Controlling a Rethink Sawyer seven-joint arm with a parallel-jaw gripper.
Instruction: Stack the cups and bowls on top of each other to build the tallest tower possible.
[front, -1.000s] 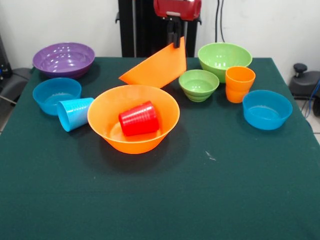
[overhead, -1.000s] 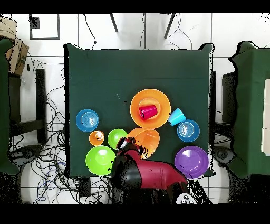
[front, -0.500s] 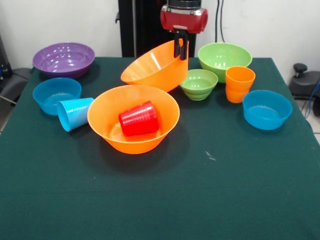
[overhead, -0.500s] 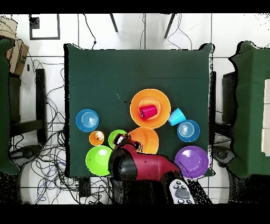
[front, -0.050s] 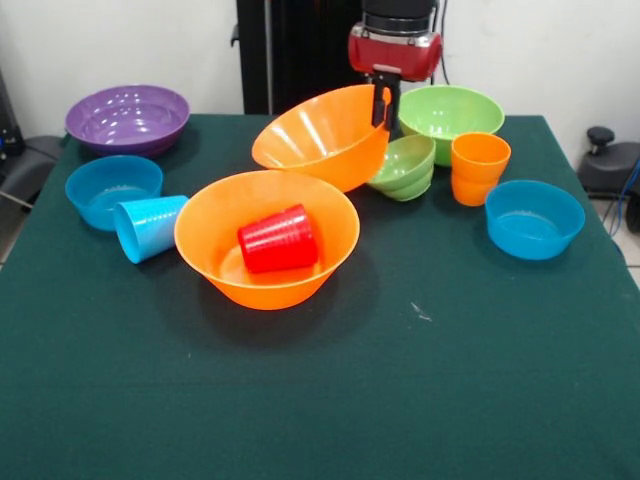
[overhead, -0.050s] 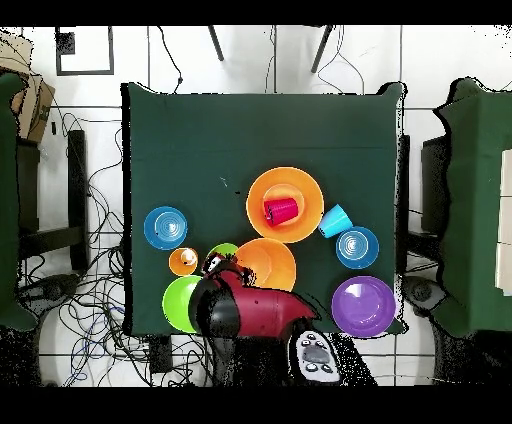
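Front and overhead views of a green worktop (front, -0.050s: 480, 380) set with bowls and cups. The tool (front, -0.050s: 381, 104), below a red wrist, is clamped on the rim of a tilted orange bowl (front, -0.050s: 320, 135), which hangs off the worktop with its opening turned toward the camera side in the front view. Directly under the tool, a small green bowl (front, -0.050s: 405, 168) lies tipped, touching the held bowl's outer wall. Just behind the tool stands a large green bowl (front, -0.050s: 452, 112); beside it, to the front view's right, an upright orange cup (front, -0.050s: 479, 167), and farther out a small blue bowl (front, -0.050s: 534, 218). In front of the held bowl, a second orange bowl (front, -0.050s: 220, 235) rests on the worktop with a red cup (front, -0.050s: 278, 238) lying on its side inside. Touching that bowl's far side from the tool is a light blue cup (front, -0.050s: 148, 227), also on its side, next to another blue bowl (front, -0.050s: 110, 188). A purple bowl (front, -0.050s: 127, 117) stands close behind that blue bowl, at the worktop's corner. No tower is built.
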